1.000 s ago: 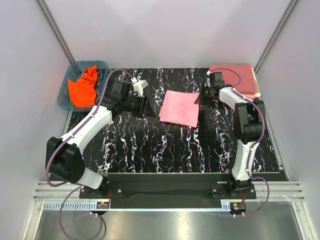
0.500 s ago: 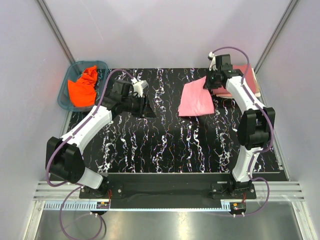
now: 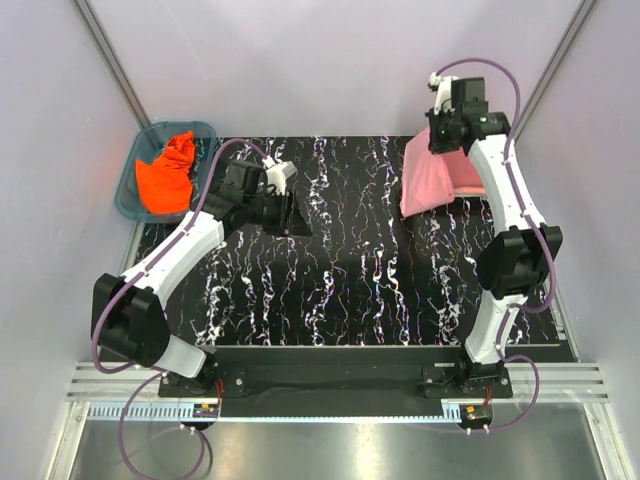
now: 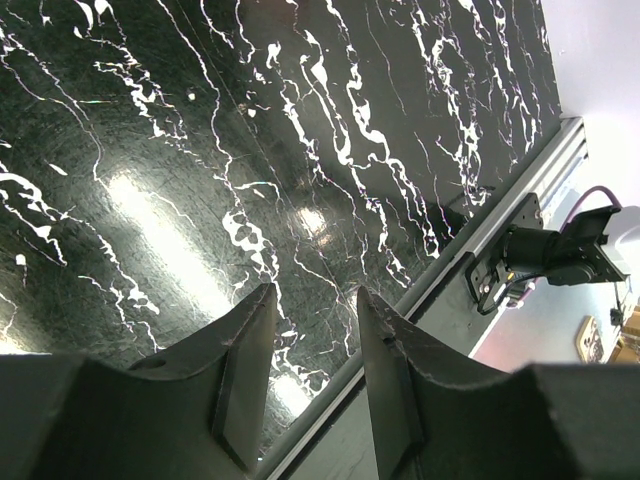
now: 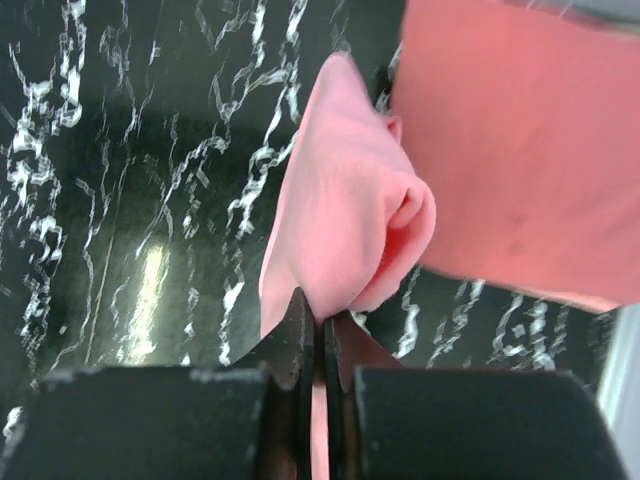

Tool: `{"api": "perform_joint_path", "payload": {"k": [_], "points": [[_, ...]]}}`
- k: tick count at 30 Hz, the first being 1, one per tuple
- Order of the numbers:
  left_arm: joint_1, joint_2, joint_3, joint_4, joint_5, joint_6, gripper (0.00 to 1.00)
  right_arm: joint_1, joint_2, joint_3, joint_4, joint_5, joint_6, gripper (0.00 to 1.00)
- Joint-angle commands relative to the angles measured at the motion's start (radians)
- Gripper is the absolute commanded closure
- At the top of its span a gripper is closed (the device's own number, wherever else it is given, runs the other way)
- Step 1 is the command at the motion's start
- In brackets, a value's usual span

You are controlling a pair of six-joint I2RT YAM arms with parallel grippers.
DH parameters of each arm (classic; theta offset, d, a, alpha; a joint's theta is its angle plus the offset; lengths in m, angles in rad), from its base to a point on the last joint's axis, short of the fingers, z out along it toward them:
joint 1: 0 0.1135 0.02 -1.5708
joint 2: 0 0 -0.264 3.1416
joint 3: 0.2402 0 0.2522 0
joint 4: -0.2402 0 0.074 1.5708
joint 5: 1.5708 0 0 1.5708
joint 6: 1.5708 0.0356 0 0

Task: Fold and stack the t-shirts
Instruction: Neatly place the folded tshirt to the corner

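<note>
My right gripper (image 3: 446, 137) (image 5: 322, 316) is shut on an edge of the light pink t-shirt (image 3: 427, 182) (image 5: 345, 205). The shirt hangs folded from it, above the mat at the back right. Just beyond lies the folded rose-red t-shirt (image 3: 468, 178) (image 5: 520, 140), partly hidden by the hanging cloth. The bright orange t-shirt (image 3: 168, 172) lies crumpled in the teal basket (image 3: 128, 192) at the back left. My left gripper (image 3: 296, 215) (image 4: 315, 295) hovers open over the black marbled mat (image 3: 340, 280), with nothing between its fingers. No cream t-shirt shows.
Grey walls enclose the table on the left, back and right. In the left wrist view the mat's near edge meets a metal rail (image 4: 520, 170), with the right arm's base (image 4: 545, 255) beyond it.
My right gripper has lifted the folded pink t-shirt off the middle of the mat and carried it up and back to the right, beside the rose-red shirt. The left arm has not moved.
</note>
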Motion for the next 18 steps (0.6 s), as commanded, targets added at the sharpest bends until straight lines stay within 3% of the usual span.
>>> {"api": "perform_joint_path", "payload": {"k": [1, 8, 18], "points": [[0.003, -0.017, -0.008, 0.028, 0.039, 0.010, 0.57, -0.026, 0.021, 0.160, -0.046, 0.014, -0.093, 1.00], [0.004, -0.023, -0.008, 0.027, 0.017, 0.010, 0.57, -0.065, 0.191, 0.517, -0.215, 0.011, -0.136, 1.00], [0.004, -0.019, -0.013, 0.027, 0.022, 0.013, 0.57, -0.211, 0.411, 0.749, -0.251, 0.012, -0.208, 1.00]]}}
